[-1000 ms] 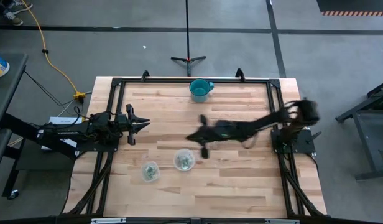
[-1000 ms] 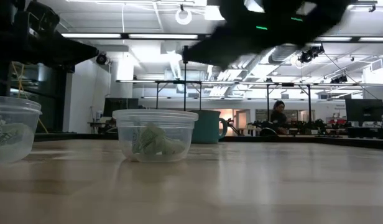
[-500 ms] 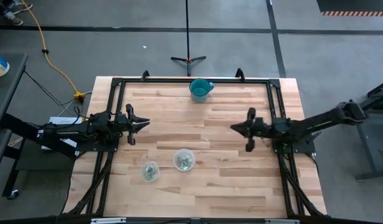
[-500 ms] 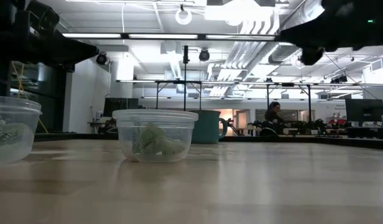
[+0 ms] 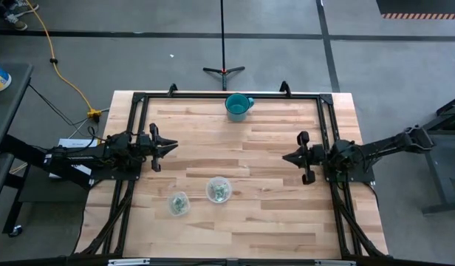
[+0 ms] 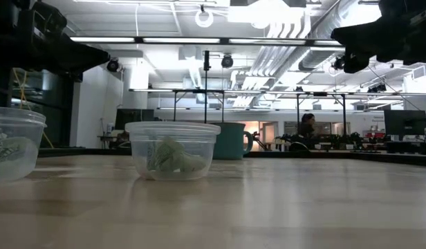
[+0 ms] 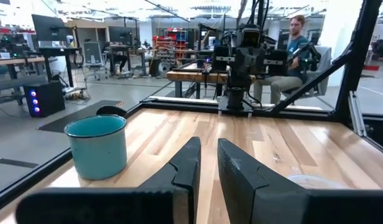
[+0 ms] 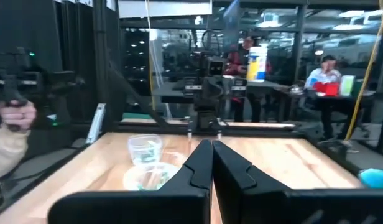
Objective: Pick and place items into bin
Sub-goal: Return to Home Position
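Pale green-silver shiny pieces lie inside two clear plastic cups standing on the table: one cup (image 5: pixel 219 191) (image 6: pixel 173 149) and a second (image 5: pixel 178 203) (image 6: pixel 12 142) nearer the left. Both cups show in the right wrist view (image 8: pixel 145 149) (image 8: pixel 151 177). I see no loose piece on the wood. My left gripper (image 5: pixel 174 146) (image 7: pixel 209 165) hovers at the table's left side, its fingers a narrow gap apart, holding nothing. My right gripper (image 5: pixel 286 157) (image 8: pixel 211 163) hovers at the right side, shut and empty, pointing toward the cups.
A teal mug (image 5: pixel 238 106) (image 7: pixel 97 146) stands near the far edge. A black frame (image 5: pixel 139 100) runs along the table's far, left and right sides. Bare wood lies between the two grippers and along the near edge. People sit beyond the table (image 7: pixel 297 37), and a hand (image 8: pixel 14 115) shows at the side.
My right arm has drawn back fast from the middle of the table, near the cups, toward the right edge, and now hovers there. The cups and the pieces in them have stayed where they were.
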`<state>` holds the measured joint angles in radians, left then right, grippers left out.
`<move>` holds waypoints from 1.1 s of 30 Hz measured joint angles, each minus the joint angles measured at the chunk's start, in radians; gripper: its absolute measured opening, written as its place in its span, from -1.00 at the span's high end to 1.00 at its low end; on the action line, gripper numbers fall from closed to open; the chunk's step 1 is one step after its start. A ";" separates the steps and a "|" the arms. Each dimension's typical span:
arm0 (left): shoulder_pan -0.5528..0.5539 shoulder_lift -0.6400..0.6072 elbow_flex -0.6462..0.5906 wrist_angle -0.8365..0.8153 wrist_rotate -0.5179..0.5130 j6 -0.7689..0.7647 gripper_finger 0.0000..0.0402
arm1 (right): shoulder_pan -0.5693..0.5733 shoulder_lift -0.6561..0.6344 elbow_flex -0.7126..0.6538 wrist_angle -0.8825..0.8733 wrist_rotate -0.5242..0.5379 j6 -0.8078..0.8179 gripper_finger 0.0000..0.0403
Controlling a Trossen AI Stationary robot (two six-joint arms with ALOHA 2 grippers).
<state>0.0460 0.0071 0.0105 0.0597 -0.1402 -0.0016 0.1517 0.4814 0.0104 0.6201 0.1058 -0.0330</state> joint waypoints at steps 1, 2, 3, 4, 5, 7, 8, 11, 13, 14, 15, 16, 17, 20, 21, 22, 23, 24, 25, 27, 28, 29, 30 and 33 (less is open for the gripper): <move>0.000 0.000 0.000 0.000 0.000 -0.002 0.54 | -0.012 0.005 0.000 0.004 -0.008 -0.012 1.00; 0.000 0.000 0.000 0.000 0.000 -0.003 0.54 | -0.025 0.009 0.000 0.007 -0.020 -0.021 1.00; 0.000 0.000 0.000 0.000 0.000 -0.003 0.54 | -0.038 0.017 0.000 0.017 -0.036 -0.025 1.00; 0.000 0.000 0.000 -0.001 0.001 -0.003 0.54 | -0.054 0.026 -0.001 0.024 -0.052 -0.032 1.00; 0.000 0.000 0.000 -0.003 0.007 -0.003 0.54 | -0.072 0.029 -0.001 0.021 -0.073 -0.043 1.00; 0.000 0.000 0.000 -0.003 0.031 -0.003 0.54 | -0.118 0.028 -0.001 0.022 -0.132 -0.061 1.00; 0.000 0.000 0.000 -0.003 0.044 -0.003 0.54 | -0.147 0.023 0.000 0.029 -0.164 -0.064 1.00; 0.000 0.000 0.000 -0.002 0.060 -0.003 0.54 | -0.240 0.000 0.006 0.024 -0.285 -0.051 1.00; 0.000 0.000 0.000 -0.003 0.059 -0.002 0.54 | -0.303 -0.023 0.022 -0.010 -0.347 -0.018 1.00; 0.000 0.000 0.000 -0.003 0.059 -0.002 0.54 | -0.327 -0.038 0.029 -0.041 -0.362 0.000 1.00; 0.000 0.000 0.000 -0.004 0.058 -0.002 0.54 | -0.349 -0.053 0.034 -0.072 -0.372 0.014 1.00; 0.000 0.000 0.000 -0.006 0.058 -0.003 0.54 | -0.363 -0.068 0.037 -0.103 -0.371 0.037 1.00; 0.000 0.000 0.000 -0.009 0.058 -0.003 0.54 | -0.369 -0.084 0.037 -0.136 -0.355 0.064 1.00; 0.000 0.000 0.003 -0.024 0.058 -0.003 0.54 | -0.345 -0.127 0.037 -0.274 -0.265 0.093 1.00; 0.000 0.000 0.004 -0.035 0.058 -0.003 0.54 | -0.326 -0.141 0.037 -0.312 -0.224 0.100 1.00; 0.000 0.000 0.005 -0.048 0.058 -0.003 0.54 | -0.304 -0.154 0.037 -0.346 -0.181 0.104 1.00; 0.000 0.000 0.008 -0.057 0.058 -0.004 0.54 | -0.278 -0.165 0.037 -0.362 -0.137 0.104 1.00; 0.000 0.000 0.009 -0.060 0.058 -0.004 0.54 | -0.251 -0.173 0.037 -0.363 -0.103 0.101 1.00; 0.000 0.000 0.010 -0.061 0.058 -0.003 0.54 | -0.225 -0.180 0.037 -0.365 -0.077 0.084 1.00; 0.000 0.000 0.011 -0.062 0.056 -0.004 0.54 | -0.177 -0.191 0.037 -0.366 -0.007 0.065 1.00; 0.000 0.000 0.011 -0.063 0.056 -0.005 0.54 | -0.157 -0.193 0.034 -0.365 0.022 0.062 1.00; 0.000 0.000 0.011 -0.063 0.056 -0.007 0.54 | -0.140 -0.197 0.023 -0.357 0.043 0.061 1.00; 0.000 0.000 0.011 -0.064 0.057 -0.007 0.54 | -0.126 -0.201 0.006 -0.352 0.059 0.068 1.00; 0.000 0.000 0.012 -0.071 0.061 -0.011 0.54 | -0.096 -0.197 -0.001 -0.426 0.118 0.132 1.00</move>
<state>0.0456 0.0067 0.0223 -0.0116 -0.0792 -0.0126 0.0556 0.2842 0.0097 0.1941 0.2233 0.0986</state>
